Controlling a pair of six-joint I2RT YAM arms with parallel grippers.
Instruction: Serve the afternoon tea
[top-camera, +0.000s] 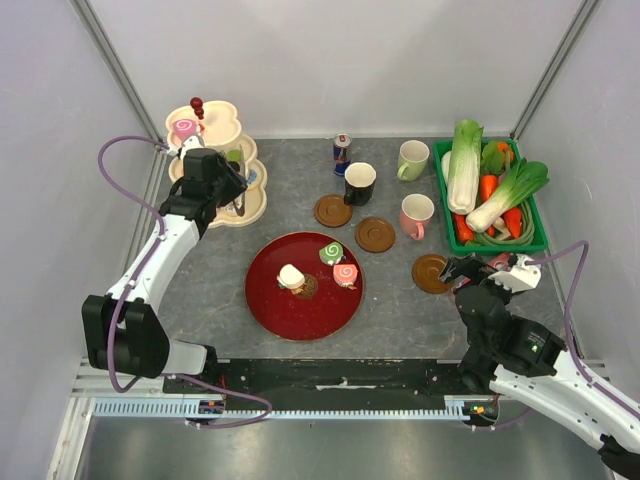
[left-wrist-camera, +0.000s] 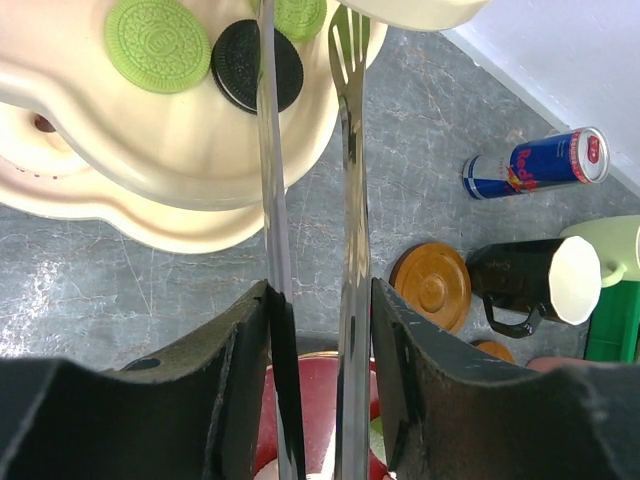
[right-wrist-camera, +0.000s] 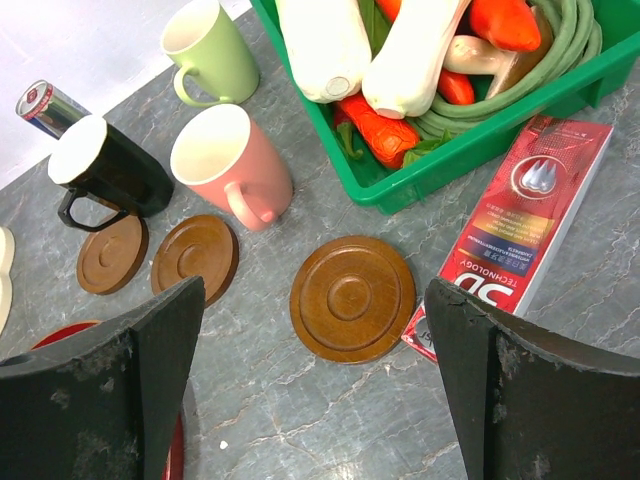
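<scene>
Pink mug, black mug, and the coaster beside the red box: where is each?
pink mug (right-wrist-camera: 265, 175), right wrist view, on its outer wall.
black mug (right-wrist-camera: 130, 180), right wrist view, on its dark side wall.
coaster (right-wrist-camera: 352, 297), right wrist view, on its centre ring.

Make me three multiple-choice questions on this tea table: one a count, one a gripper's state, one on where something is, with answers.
1. How many pastries lie on the red plate? A two; B three; C five.
2. The right gripper is: A open and empty; B shut on the red plate; C shut on a pastry.
3. The drink can stands: A on the red plate; B on the table next to the black mug; C between the right gripper's fingers.
Answers: B, a cream-topped piece and two swirl rolls sit there; A, its fingers stand wide apart with nothing between; B, it sits just behind that mug.
</scene>
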